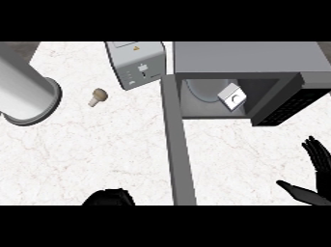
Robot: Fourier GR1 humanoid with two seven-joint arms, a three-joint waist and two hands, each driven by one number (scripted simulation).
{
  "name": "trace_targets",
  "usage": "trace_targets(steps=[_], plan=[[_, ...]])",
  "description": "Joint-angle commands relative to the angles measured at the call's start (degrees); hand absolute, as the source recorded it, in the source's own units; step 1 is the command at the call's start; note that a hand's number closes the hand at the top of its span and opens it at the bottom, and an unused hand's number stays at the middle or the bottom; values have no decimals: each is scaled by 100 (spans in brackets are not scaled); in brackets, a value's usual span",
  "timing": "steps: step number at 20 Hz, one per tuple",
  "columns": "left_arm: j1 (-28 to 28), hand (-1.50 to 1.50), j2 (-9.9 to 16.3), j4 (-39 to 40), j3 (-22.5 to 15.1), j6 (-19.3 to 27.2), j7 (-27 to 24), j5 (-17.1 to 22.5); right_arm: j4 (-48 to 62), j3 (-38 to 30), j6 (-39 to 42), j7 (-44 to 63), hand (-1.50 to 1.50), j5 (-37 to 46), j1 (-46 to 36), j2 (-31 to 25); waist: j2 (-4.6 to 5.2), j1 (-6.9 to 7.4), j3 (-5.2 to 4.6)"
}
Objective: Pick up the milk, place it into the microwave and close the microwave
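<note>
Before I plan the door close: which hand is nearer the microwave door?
Left. The right hand is open well to the right of the microwave door; the left hand sits at the lower edge, a short way to the door's left.

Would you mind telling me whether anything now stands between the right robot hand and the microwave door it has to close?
Nothing visible does. The milk already sits inside the microwave, and only bare counter lies between the open right robot hand and the open door.

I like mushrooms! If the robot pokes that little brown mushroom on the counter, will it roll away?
Probably a little. The mushroom lies on its side with a rounded cap, so a poke would likely make it wobble or curve around rather than roll straight. It looks small beside the toaster, so it is probably light and easy to push.
</note>
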Motion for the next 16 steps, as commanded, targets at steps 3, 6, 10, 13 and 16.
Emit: trace_targets(steps=[3,6,10,13,16], plan=[[-983,150,-330,1083,321,562,-137,-364,-196,-225,598,-7,-150,-333,276,-383,7,5,-1],[-1494,150,-322,1774,101,619,-370,-528,-7,-216,629,-110,-150,-323,99,-436,13,14,1],[-2203,150,-155,2055,-284,-68,836,-681,6,-144,970,-181,-150,-368,266,-640,35,-92,8],[-2478,150,-336,2461,-731,-201,1268,-709,-106,-174,1145,-133,-150,-525,261,-743,32,-105,6],[-2713,150,-338,2950,-1325,-142,1581,-563,-173,-186,1296,-14,-150,-611,301,-951,33,-121,5]])
